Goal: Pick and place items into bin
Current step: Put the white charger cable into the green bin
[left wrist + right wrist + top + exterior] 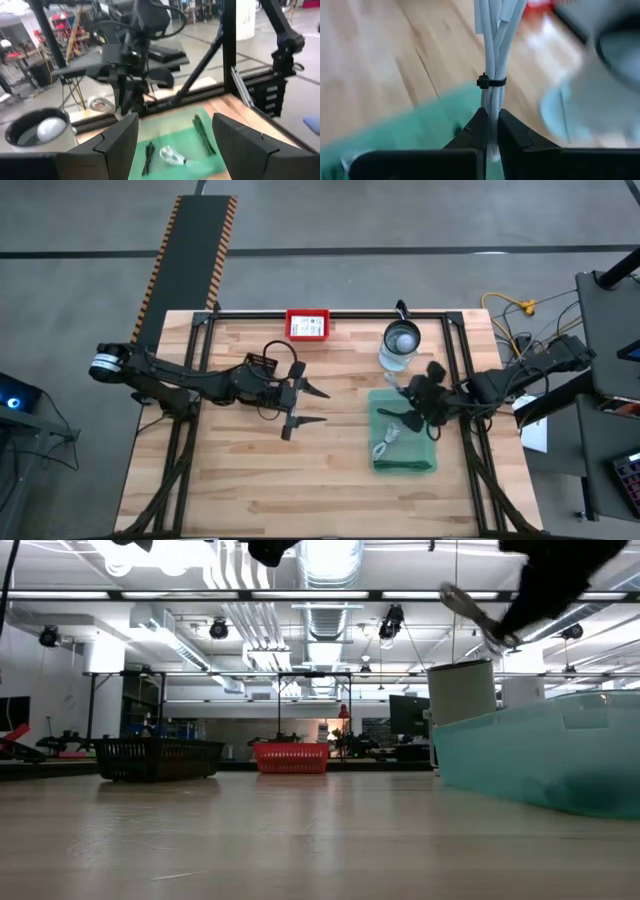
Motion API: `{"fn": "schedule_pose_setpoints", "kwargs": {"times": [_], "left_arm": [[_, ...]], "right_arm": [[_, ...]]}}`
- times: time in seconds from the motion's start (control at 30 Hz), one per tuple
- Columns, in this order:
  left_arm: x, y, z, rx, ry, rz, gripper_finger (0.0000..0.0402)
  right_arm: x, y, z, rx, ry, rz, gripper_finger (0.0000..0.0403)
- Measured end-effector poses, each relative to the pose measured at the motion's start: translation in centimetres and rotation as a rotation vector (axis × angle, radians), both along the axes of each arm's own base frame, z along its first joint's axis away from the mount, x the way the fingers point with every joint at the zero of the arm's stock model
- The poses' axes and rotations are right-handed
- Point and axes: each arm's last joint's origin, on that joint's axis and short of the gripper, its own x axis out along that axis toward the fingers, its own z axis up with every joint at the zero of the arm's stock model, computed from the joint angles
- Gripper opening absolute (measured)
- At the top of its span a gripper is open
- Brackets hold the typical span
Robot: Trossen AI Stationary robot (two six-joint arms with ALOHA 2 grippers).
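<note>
R gripper (490, 131) held a white cable bundle (492, 55) over the green bin (428, 462).
Fingers were pinched tight on the cable, w/ a black tie (491, 81) around it. Another white cable (387, 444) & black and dark green cable bundles lay in the bin. L gripper (311, 406) was partly open, holding nothing, mid-table. Jar (401, 345) stood just beside the bin.

Grey concrete floor (420, 215) surrounds the wooden table (250, 470); bright ceiling lights (330, 560) and ducts (245, 620) hang overhead.
</note>
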Motion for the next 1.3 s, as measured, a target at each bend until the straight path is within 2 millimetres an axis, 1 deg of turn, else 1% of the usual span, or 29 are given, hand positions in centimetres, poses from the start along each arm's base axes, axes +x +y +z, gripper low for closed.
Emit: {"fn": "schedule_pose_setpoints", "kwargs": {"times": [0.1, 0.2, 0.3, 0.43, 0.57, 0.87, 1.07, 1.3], "left_arm": [[0.0, 0.0, -0.2, 0.002, 0.015, 0.001, 0.0237], [0.0, 0.0, -0.1, 0.01, 0.011, 0.006, 0.0237], [0.0, 0.1, -0.2, 0.012, 0.014, 0.032, 0.0238], [0.0, 0.2, -0.2, 0.015, 0.015, 0.079, 0.0238], [0.0, 0.4, -0.2, 0.017, 0.018, 0.11, 0.0238], [0.0, 0.5, -0.3, 0.02, 0.029, 0.159, 0.0238], [0.0, 0.6, -0.4, 0.021, 0.035, 0.186, 0.0238], [0.0, 0.8, -0.8, 0.034, 0.079, 0.263, 0.0238]], "right_arm": [[-1.5, -0.5, -0.6, 0.081, 0.108, -0.074, 0.0013], [-2.1, -0.4, -1.1, 0.153, 0.204, -0.074, 0.0013], [-1.9, -0.1, -1.7, 0.188, 0.277, -0.039, 0.0013], [-1.2, 0.2, -2.6, 0.168, 0.35, -0.028, 0.0013], [-0.6, 0.6, -3.6, 0.19, 0.437, -0.016, 0.0013], [0.8, 1.2, -5.9, 0.083, 0.597, 0.04, 0.0013], [1.2, 1.3, -6.7, 0.023, 0.657, 0.077, 0.0013], [1.8, 0.9, -7.5, -0.057, 0.713, 0.104, 0.0013]]}}
